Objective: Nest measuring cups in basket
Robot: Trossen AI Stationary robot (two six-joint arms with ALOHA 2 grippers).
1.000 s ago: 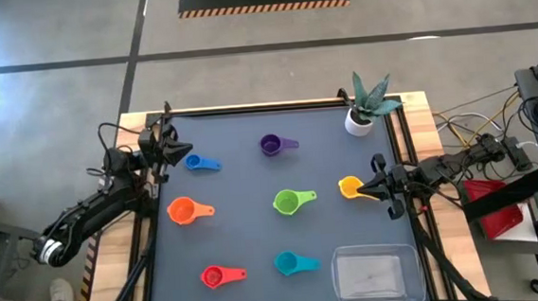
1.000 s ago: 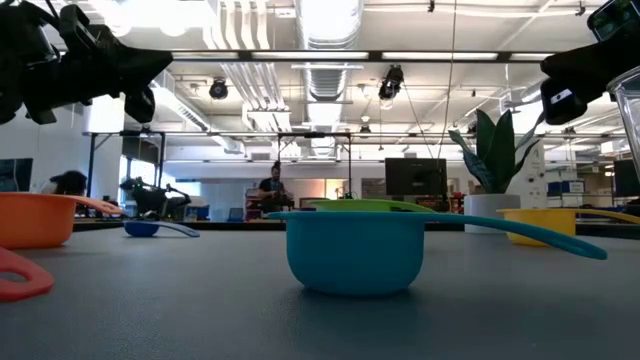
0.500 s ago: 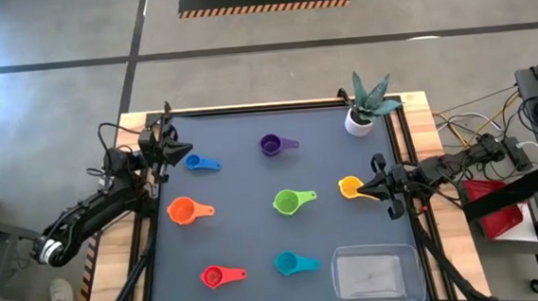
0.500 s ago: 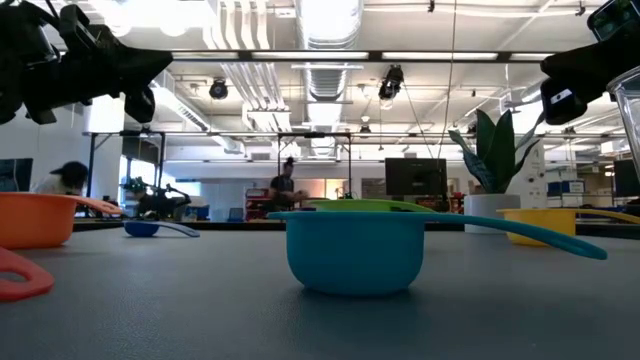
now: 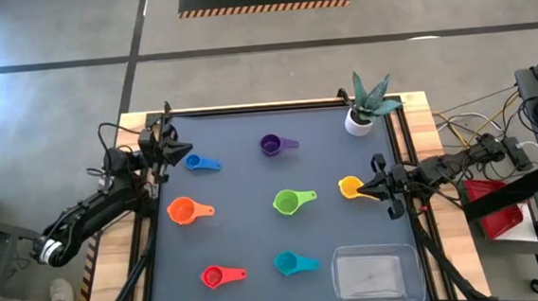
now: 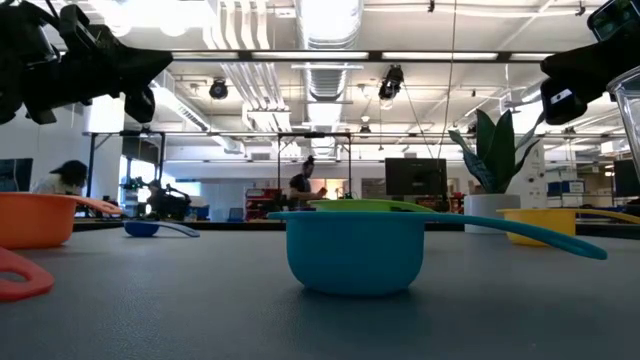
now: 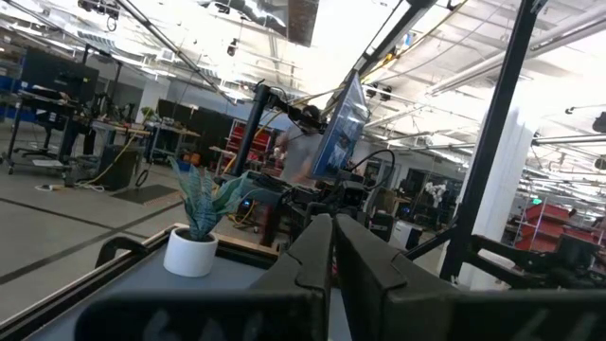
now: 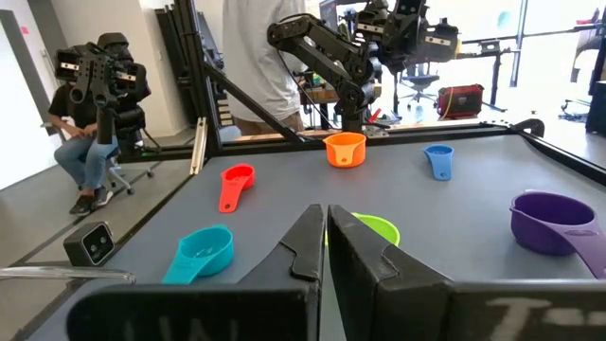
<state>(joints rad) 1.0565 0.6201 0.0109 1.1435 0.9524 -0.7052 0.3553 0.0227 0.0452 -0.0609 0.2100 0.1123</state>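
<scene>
At table (image 5: 240, 143) edges, left pincer (image 5: 167, 141) and right pincer (image 5: 378, 183) sit closed, empty; cups (image 5: 287, 202) scattered, basket (image 5: 375, 273) bare — nesting apparently unstarted.

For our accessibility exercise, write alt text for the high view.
Seven measuring cups lie scattered on a dark table, none in the clear basket at its near right corner. The left gripper and right gripper wait shut at opposite edges.

seven coloured measuring cups (image 5: 285, 202) scattered upright on mat, clear basket (image 5: 375, 274) empty
</scene>
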